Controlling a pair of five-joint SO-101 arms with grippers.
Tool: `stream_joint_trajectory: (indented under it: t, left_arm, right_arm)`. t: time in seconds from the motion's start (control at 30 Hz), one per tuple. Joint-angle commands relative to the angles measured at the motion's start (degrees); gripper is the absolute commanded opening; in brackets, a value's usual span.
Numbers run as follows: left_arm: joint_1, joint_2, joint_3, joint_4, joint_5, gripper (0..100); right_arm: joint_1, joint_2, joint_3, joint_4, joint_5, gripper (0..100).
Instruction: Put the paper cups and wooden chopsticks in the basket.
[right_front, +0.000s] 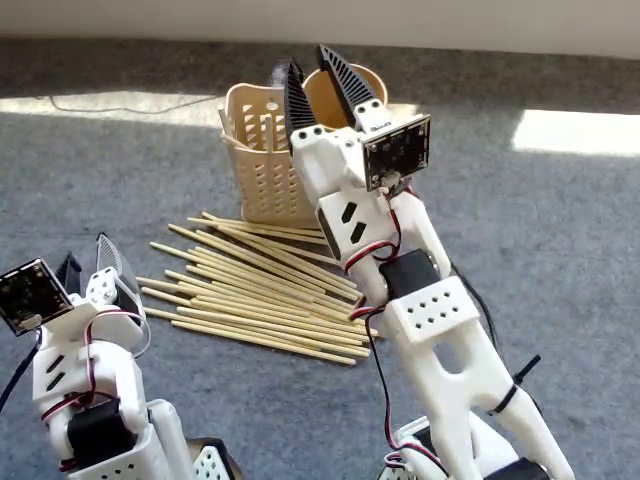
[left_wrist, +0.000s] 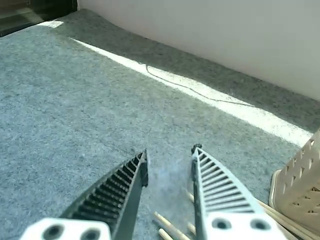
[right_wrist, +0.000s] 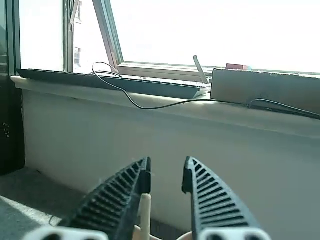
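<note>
Container: the cream perforated basket (right_front: 262, 160) stands upright on the grey carpet (right_front: 560, 250), at the far side of the work area. A tan paper cup (right_front: 325, 100) sits in it, mouth up, against its far wall.

Loose stock: the wooden chopsticks (right_front: 260, 295) lie fanned on the carpet in front of the basket, the farthest ones reaching its base.

Left gripper (right_front: 88, 250): nearest the camera, raised beside the left end of the pile, jaws parted, holding nothing.

Right gripper (right_front: 307, 57): raised above the basket's rim, tips up, jaws moderately apart, released.

Left wrist view: the left gripper (left_wrist: 170, 150) hangs over carpet, with chopstick ends (left_wrist: 170, 227) below it, a basket corner (left_wrist: 300, 185) to the side and a thin cable (left_wrist: 200, 92) beyond.

Right wrist view: a pale wooden stick (right_wrist: 145, 215) stands just beside one finger of the right gripper (right_wrist: 167, 160); contact cannot be told. Farther off are a wall and a windowsill (right_wrist: 150, 102) with cables.
</note>
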Motion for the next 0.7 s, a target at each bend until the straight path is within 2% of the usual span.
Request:
stream_joint_trajectory:
  t: [0.0,0.07,0.5,0.67]
  left_arm:
    - [-0.1,0.6,-0.5,-0.4,0.5,15]
    - [-0.1,0.6,-0.5,-0.4,0.5,15]
    - [0.1,0.6,-0.6,-0.4,0.6,15]
    - [4.0,0.6,-0.4,-0.4,0.4,15]
  right_arm:
    - [0.7,-7.0,0.3,5.5,-0.2,5.8]
    - [0.7,-9.7,2.9,8.2,-0.1,0.4]
    - [0.7,-33.1,38.0,9.9,-0.4,0.5]
    - [0.6,-43.2,49.3,9.8,-0.4,0.5]
